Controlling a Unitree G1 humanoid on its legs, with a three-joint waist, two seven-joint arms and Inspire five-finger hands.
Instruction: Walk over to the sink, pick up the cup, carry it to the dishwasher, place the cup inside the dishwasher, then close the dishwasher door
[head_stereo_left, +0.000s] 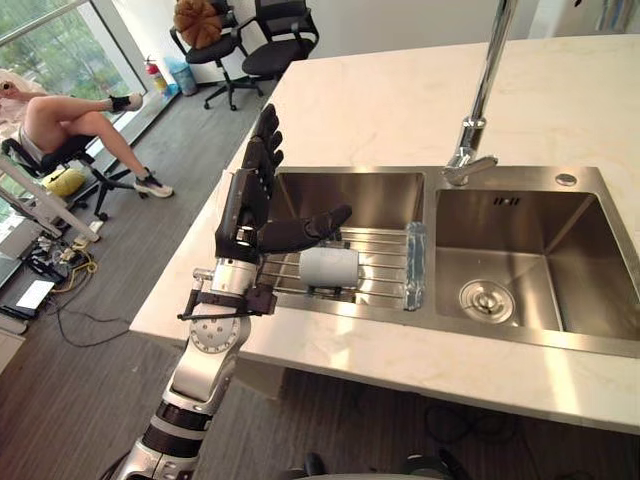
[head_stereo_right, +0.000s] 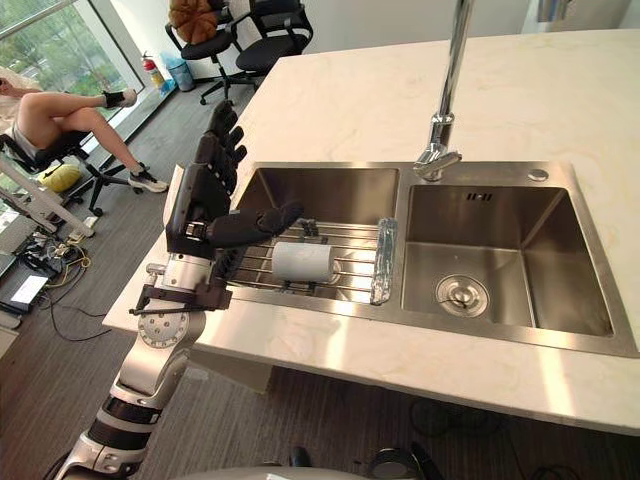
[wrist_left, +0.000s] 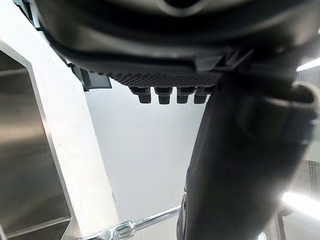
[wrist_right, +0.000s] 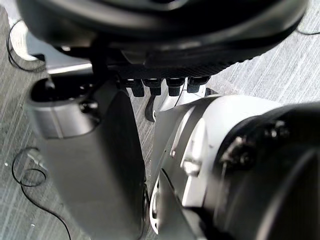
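Low over the floor (wrist_right: 300, 65), the right robot hand (wrist_right: 95, 160) hangs idle, fingers relaxed. At the counter's (head_stereo_left: 330, 345) near edge the left robot hand (head_stereo_left: 245, 205) stands wide open, thumb stretched above the white cup (head_stereo_left: 328, 267), which lies on its side on the wire rack (head_stereo_left: 382, 250) in the sink's (head_stereo_left: 340, 195) left basin. Pickup looks to be the step in hand; next, that hand should lower and curl round the cup.
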